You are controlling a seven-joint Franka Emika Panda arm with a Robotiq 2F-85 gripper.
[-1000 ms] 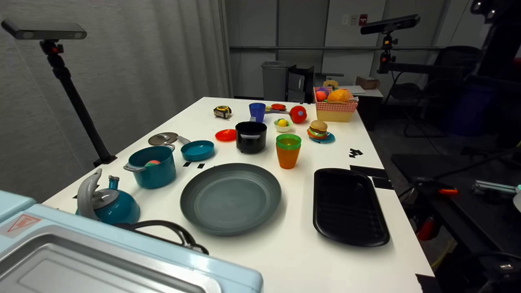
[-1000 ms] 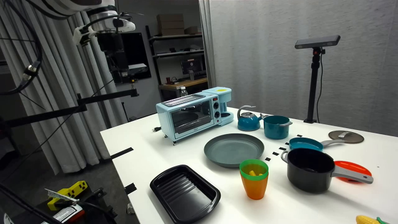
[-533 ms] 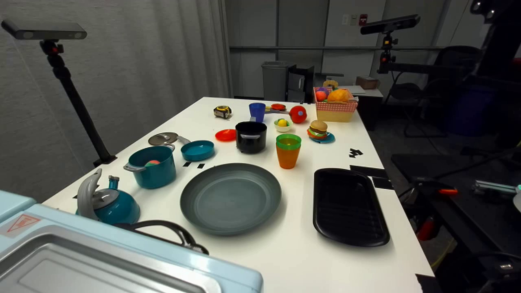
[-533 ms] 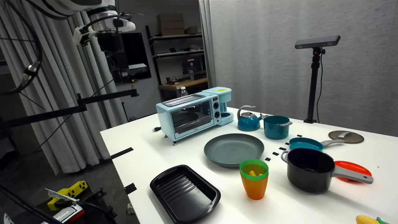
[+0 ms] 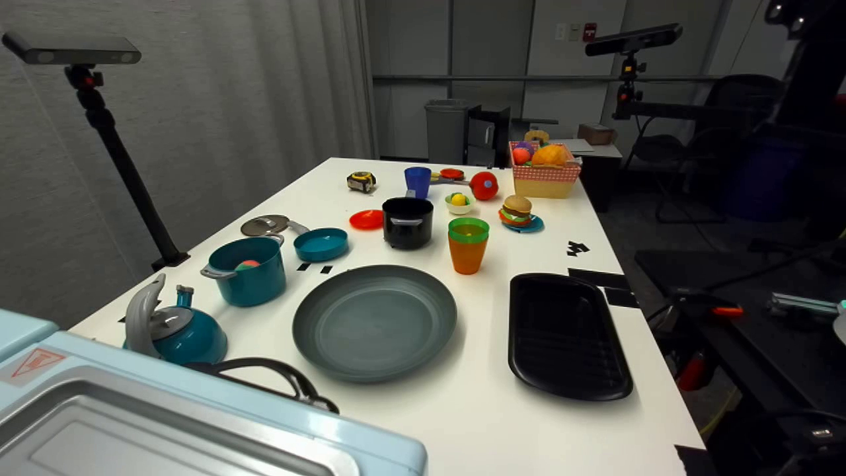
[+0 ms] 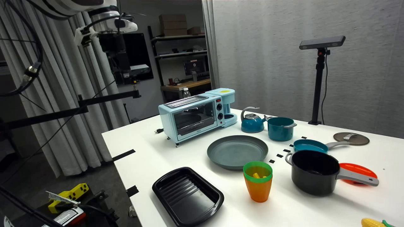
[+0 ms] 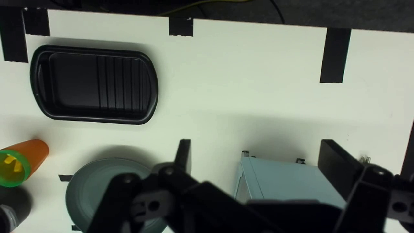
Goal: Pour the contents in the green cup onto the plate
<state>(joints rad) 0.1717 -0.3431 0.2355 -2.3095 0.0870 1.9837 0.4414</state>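
Note:
The green cup (image 6: 258, 180) stands upright, nested in an orange cup (image 6: 259, 191), its green rim showing above it. It also shows in an exterior view (image 5: 468, 237) and at the left edge of the wrist view (image 7: 27, 165). Yellow stick-shaped contents (image 6: 256, 175) lie inside it and also show in the wrist view (image 7: 16, 164). The dark grey plate (image 5: 375, 324) is bare and lies beside the cups; it also shows in an exterior view (image 6: 237, 153) and the wrist view (image 7: 97, 184). My gripper (image 7: 256, 141) is open and empty, high above the table, away from cup and plate.
A black tray (image 6: 187, 197) lies near the cups and plate. A light blue toaster oven (image 6: 195, 116) stands below my gripper. A black pot (image 6: 312, 176), teal pot (image 6: 280, 129), kettle (image 6: 252, 123) and teal pan (image 6: 309, 145) stand around the plate.

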